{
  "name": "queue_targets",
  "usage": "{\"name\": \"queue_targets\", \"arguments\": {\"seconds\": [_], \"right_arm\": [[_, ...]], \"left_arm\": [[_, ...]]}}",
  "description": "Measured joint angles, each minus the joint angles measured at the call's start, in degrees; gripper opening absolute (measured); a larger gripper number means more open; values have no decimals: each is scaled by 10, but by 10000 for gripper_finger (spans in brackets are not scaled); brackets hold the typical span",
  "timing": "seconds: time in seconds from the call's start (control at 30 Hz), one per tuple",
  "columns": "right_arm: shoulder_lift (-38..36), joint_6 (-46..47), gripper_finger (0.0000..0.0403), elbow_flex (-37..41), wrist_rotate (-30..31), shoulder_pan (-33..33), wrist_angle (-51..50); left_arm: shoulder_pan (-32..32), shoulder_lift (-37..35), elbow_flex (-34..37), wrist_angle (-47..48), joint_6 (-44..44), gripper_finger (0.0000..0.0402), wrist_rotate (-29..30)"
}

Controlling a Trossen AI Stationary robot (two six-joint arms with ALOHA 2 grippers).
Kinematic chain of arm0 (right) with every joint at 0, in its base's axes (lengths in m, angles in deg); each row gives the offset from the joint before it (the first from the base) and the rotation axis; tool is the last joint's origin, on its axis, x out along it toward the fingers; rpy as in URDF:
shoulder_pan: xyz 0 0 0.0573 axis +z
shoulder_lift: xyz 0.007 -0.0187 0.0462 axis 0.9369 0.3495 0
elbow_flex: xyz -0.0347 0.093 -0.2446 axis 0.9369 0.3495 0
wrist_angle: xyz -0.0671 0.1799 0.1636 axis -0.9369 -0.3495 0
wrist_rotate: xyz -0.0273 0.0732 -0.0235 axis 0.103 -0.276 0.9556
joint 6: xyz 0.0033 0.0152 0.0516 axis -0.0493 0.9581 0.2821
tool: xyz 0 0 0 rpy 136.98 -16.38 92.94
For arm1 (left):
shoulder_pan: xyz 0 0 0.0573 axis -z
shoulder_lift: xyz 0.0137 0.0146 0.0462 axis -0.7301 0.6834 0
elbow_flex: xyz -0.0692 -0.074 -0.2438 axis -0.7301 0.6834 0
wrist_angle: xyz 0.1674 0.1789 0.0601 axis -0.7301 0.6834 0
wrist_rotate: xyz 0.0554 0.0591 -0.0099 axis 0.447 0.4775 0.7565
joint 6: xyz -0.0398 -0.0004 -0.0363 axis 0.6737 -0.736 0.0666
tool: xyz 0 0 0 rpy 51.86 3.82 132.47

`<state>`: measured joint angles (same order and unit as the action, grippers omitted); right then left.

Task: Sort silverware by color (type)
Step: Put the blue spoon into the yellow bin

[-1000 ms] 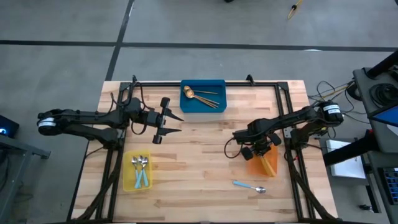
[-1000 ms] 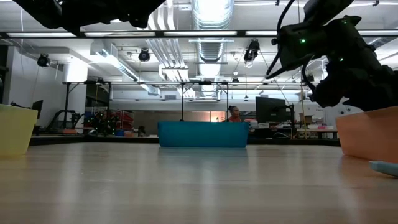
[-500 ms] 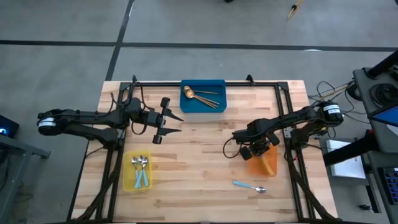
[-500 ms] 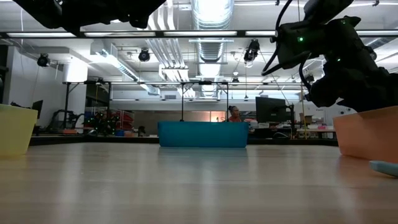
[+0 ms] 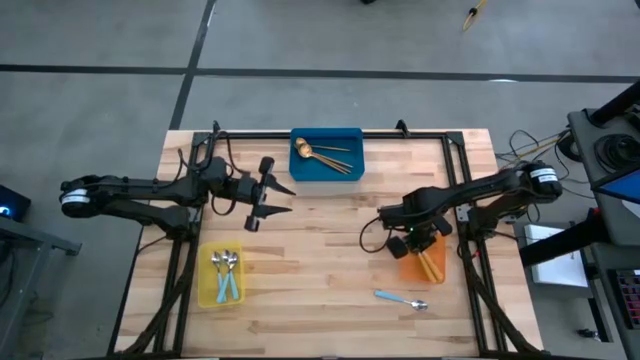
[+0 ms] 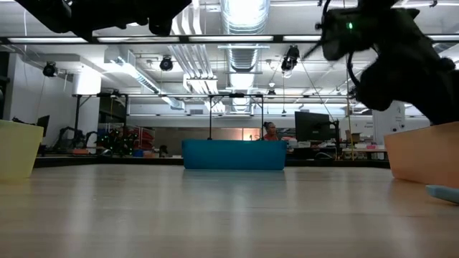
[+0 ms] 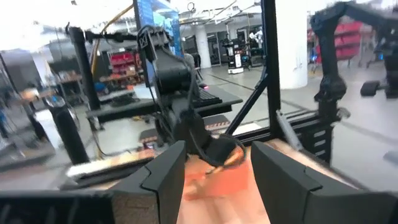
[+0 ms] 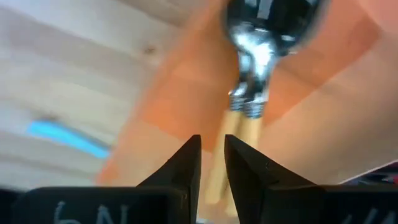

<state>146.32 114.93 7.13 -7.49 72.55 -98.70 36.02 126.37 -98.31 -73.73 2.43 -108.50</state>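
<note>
The orange-handled spoons (image 8: 245,134) lie in the orange bin (image 5: 428,268), on the right side of the wooden table (image 5: 330,280). In the right wrist view their shiny silver bowls point away and their pale orange handles run down between the two dark fingers. The right gripper (image 5: 414,238) hangs just over this bin. Its fingers (image 8: 182,167) stand only a little bit apart, with a thin gap between them, and they hold nothing (the spoons lie in the bin below the tips). One spoon with a light-blue handle (image 5: 400,298) lies by itself on the bare wood, near the front edge of the orange bin; a blurry blue streak of it shows in the right wrist view too. More blue-handled spoons (image 5: 226,272) rest in the yellow bin (image 5: 206,290) at the front left of the table. The gold spoons (image 5: 322,156) lie in the blue bin (image 5: 350,135) at the middle of the far edge. The left gripper (image 5: 281,198) waits in the air over the left half of the table, well apart from every bin. Its fingers (image 7: 158,180) stand wide apart and are empty. In the low view the blue bin stands far off in the middle, and the room behind it has ceiling lights and pipes.
</note>
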Motion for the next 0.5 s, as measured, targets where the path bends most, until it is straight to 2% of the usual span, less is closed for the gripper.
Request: {"name": "queue_targets", "arguments": {"seconds": [0.13, 0.27, 0.37, 0.5], "right_arm": [[-21, -11, 62, -41, 31, 0, 0], [-24, -50, 59, -107, 136, 0, 5], [-15, -99, 59, -165, 210, 1, 9], [2, -167, 59, -231, 266, 1, 17]], "left_arm": [[6, 0, 6, 7, 92, 165, 0], [38, 1, 26, 7, 161, 165, 2], [74, 1, 41, -8, 208, 164, 47], [137, 1, 46, -10, 233, 164, 141]]}}
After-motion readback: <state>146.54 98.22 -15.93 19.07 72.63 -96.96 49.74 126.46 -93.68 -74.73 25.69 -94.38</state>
